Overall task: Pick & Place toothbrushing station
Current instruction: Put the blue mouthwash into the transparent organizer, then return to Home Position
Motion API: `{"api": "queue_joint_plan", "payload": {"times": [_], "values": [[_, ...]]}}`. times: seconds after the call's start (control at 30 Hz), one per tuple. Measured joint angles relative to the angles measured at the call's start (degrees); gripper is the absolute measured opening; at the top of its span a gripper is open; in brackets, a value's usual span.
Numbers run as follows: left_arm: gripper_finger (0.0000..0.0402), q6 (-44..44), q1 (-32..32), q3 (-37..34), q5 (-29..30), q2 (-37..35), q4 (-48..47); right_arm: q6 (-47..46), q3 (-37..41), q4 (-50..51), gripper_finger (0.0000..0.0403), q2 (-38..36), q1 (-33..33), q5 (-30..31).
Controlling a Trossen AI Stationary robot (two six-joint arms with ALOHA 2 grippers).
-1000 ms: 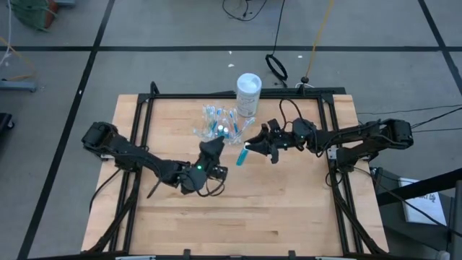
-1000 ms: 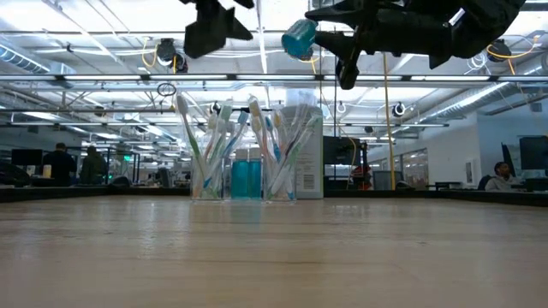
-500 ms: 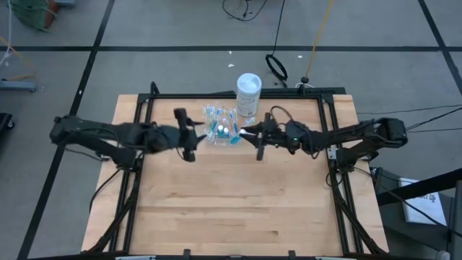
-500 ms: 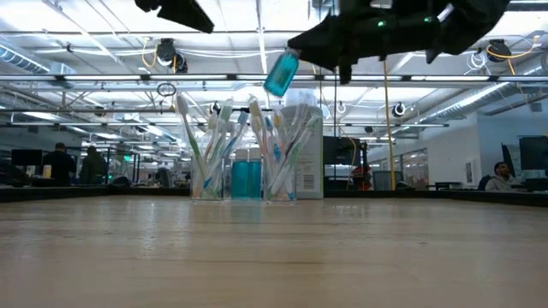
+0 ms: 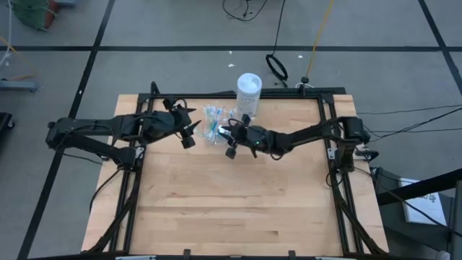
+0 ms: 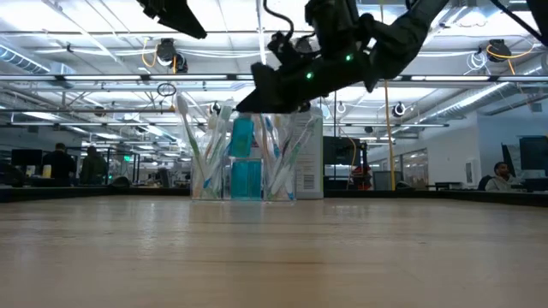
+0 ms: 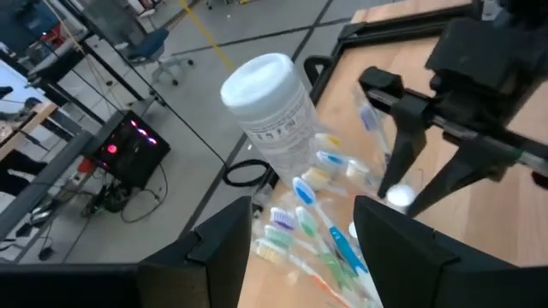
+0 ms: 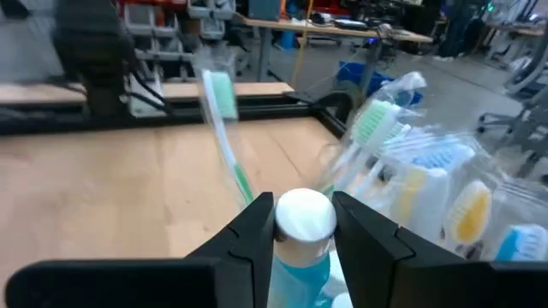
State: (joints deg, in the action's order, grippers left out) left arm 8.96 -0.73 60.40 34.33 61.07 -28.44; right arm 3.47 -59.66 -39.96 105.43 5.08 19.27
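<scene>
Toothpaste tube [image 8: 301, 248] pinched cap-up by right gripper [image 8: 300, 224], hanging directly above clear cup [image 6: 244, 175], probably to drop among the other tubes there. Left gripper [image 5: 189, 133] spread, empty, beside cup, opposite white container [image 5: 248, 92], apparently waiting.

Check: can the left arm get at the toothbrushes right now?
Probably not cleanly. The left gripper, open, hovers beside the toothbrushes, but the right gripper holds a toothpaste tube right over them.
</scene>
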Motion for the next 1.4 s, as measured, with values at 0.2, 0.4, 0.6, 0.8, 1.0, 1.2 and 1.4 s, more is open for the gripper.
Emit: {"api": "queue_joint_plan", "payload": {"times": [0.2,0.4,0.6,0.8,1.0,1.2,1.4], "values": [[0.0209,1.0,0.0,-0.1,-1.1,1.9,-0.2,1.8,-1.0,-0.1,0.0096,2.2,0.8,0.5],[0.0209,0.2,0.0,-0.1,-1.4,4.3,-0.3,1.8,-1.2,2.5,0.0097,2.1,1.6,0.0],[0.0209,-0.3,0.0,-0.2,-1.5,5.9,-0.5,-2.1,-1.1,5.6,0.0109,2.1,1.7,-1.8],[0.0209,-0.5,0.0,-0.2,-1.4,6.5,-0.6,0.6,-1.1,8.6,0.0105,2.1,2.3,-3.0],[0.0209,-0.5,0.0,-0.2,-1.4,6.4,-0.5,1.9,-1.1,9.3,0.0132,2.1,2.6,-3.0],[0.0209,-1.6,0.0,-0.2,-1.4,6.4,-0.5,1.9,-1.1,9.8,0.0162,2.1,2.7,-3.1],[0.0209,3.3,0.0,-0.2,-1.3,6.3,-0.5,3.4,-1.0,10.7,0.0175,-0.2,2.0,-3.0]]}}
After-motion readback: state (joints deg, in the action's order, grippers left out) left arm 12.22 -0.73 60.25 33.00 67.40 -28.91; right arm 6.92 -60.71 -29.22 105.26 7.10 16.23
